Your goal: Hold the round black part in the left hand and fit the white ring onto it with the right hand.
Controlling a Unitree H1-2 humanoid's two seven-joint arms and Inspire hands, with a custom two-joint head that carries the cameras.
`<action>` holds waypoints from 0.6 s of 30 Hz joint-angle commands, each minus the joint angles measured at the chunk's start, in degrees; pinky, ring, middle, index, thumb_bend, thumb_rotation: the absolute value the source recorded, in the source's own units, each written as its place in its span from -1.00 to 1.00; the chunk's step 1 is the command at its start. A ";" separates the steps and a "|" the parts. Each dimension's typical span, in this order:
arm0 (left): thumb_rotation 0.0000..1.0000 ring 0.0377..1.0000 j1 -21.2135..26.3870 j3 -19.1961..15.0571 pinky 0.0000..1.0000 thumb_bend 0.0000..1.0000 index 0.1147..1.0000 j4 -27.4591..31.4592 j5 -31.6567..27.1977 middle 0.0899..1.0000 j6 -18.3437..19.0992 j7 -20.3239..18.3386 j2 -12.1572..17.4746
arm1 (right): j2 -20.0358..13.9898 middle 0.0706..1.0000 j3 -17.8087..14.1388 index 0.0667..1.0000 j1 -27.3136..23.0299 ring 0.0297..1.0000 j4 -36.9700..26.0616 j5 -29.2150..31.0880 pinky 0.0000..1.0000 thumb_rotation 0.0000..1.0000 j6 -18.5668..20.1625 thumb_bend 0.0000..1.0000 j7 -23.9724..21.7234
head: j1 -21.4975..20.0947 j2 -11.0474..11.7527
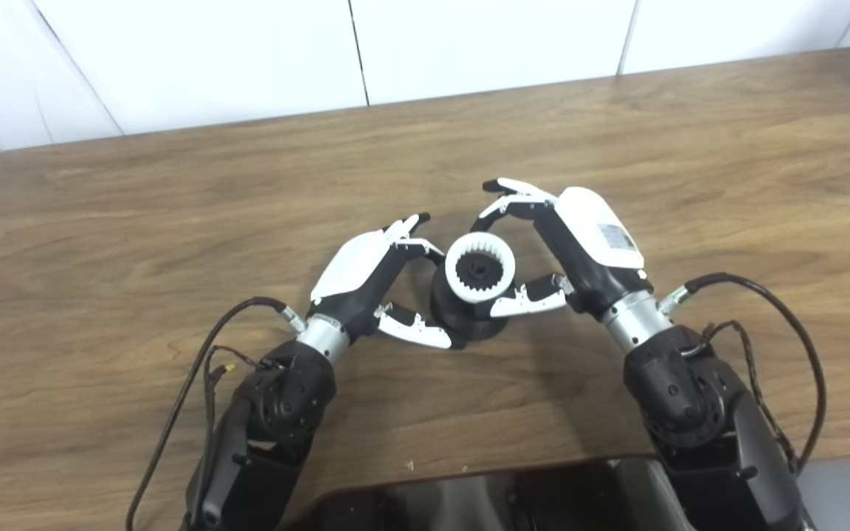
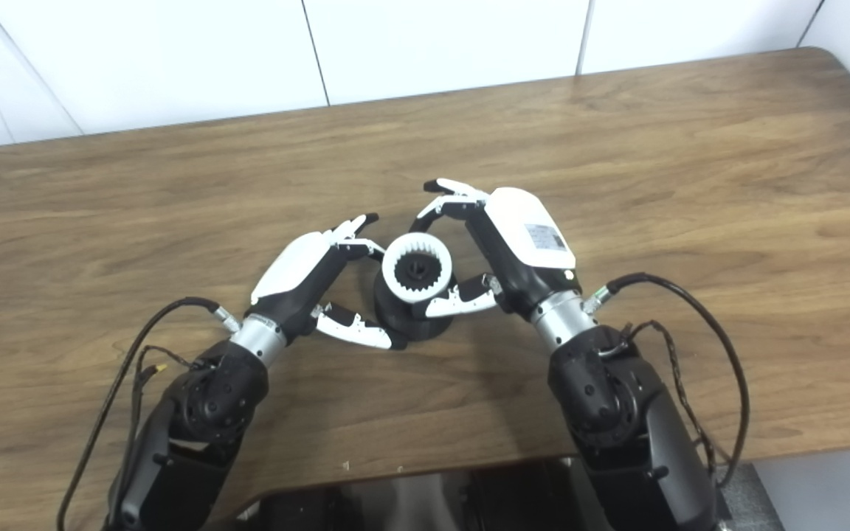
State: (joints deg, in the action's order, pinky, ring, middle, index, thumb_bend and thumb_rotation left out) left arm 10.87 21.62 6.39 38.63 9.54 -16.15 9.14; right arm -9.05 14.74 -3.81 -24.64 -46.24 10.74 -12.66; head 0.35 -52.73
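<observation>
Tabletop (image 1: 174,184): white ring (image 1: 479,268) seated (both views).

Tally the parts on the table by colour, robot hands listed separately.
Black: 1, the round black part, standing on the table.
White: 1, the white ring, on top of it.
Robot hands: 2, left robot hand and right robot hand, either side of the part.
Total: 2 parts, 2 robot hands.

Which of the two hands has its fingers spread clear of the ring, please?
Neither: the right hand has its fingers and thumb closed on the white ring. The left hand instead wraps the black part below.
</observation>
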 commanded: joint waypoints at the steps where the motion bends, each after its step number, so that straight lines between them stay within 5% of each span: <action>1: -0.33 1.00 2.47 -0.43 1.00 0.83 0.11 2.60 0.43 1.00 -0.24 0.63 0.21 | 0.04 0.67 0.23 -0.09 -0.71 0.61 0.20 -0.54 0.58 -0.68 -2.08 0.04 1.78 | 0.01 -0.01; 18: -0.35 1.00 2.36 -0.48 1.00 0.82 0.10 3.23 0.54 1.00 0.35 0.30 -0.24 | -0.71 0.68 2.22 -0.09 0.23 0.60 2.46 -0.61 0.59 -0.68 -2.39 0.04 2.55 | 0.43 -0.60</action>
State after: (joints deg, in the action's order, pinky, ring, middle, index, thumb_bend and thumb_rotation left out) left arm 10.86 21.68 6.56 39.46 10.45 -16.64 9.13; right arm -9.42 16.47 -3.65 -22.70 -46.46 9.85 -10.13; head 0.70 -53.26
